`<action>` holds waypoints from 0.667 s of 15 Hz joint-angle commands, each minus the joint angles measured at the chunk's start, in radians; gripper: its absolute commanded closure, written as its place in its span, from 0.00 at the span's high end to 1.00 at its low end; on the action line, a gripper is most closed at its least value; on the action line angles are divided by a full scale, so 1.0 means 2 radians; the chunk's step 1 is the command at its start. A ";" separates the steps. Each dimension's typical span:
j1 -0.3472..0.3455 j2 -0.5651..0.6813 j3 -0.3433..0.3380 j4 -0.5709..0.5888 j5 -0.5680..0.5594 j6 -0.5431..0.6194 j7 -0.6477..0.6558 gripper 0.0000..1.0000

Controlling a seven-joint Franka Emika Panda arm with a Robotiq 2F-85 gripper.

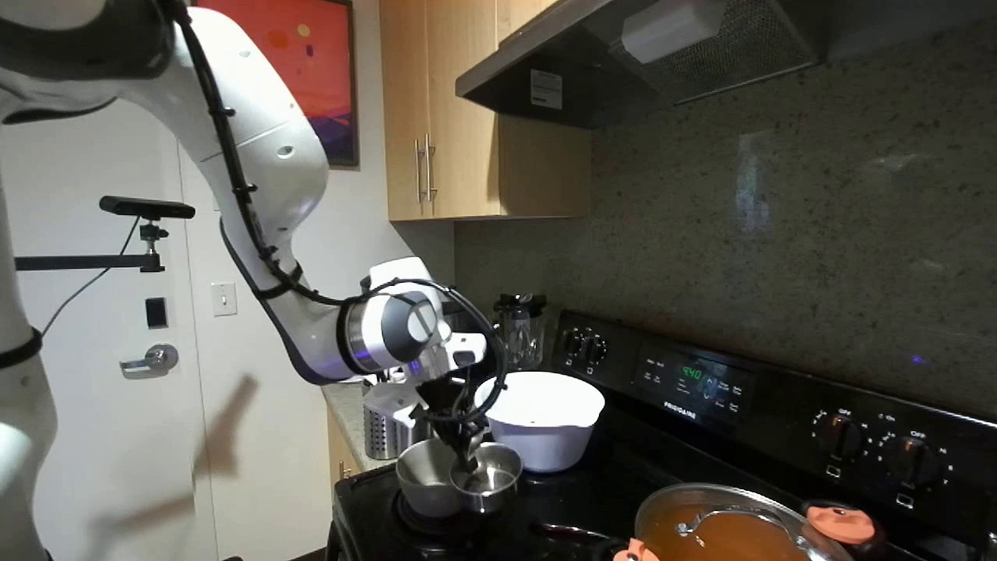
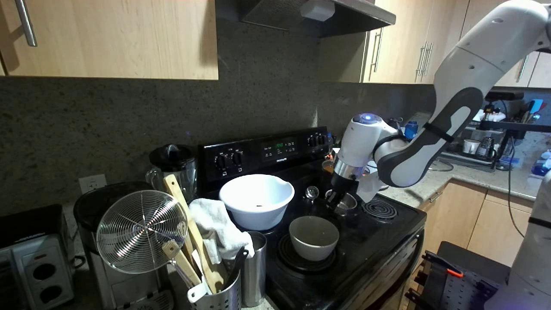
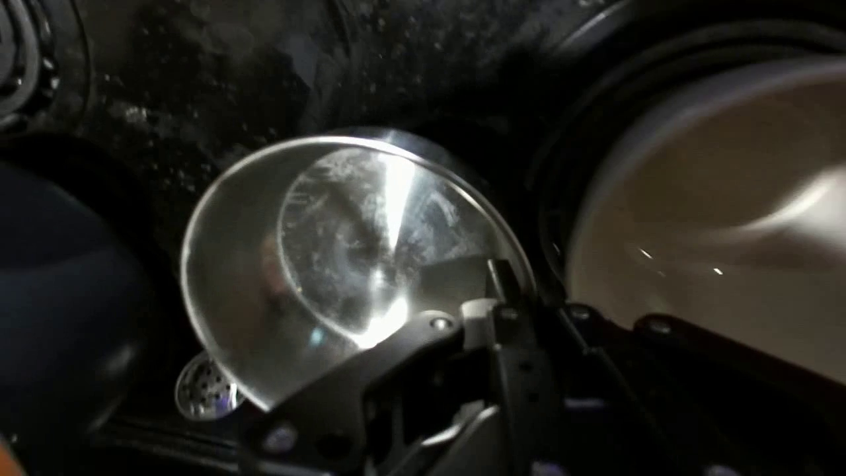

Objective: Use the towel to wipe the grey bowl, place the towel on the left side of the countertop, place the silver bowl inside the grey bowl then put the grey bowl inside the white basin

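Gripper (image 3: pixel 527 291) closed tight, silver bowl (image 3: pixel 360 244) pinched by the rim

Stove panel (image 1: pixel 771 417) reads FRIGIDAIRE, OFF above knobs (image 1: pixel 840 435), display (image 1: pixel 692 372) 9:40 (in green)

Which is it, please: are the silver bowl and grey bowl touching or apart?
Apart: the wrist view shows black stovetop between the silver bowl and grey bowl.
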 commanded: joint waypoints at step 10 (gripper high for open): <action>0.068 -0.069 0.088 0.015 0.089 -0.070 -0.066 0.07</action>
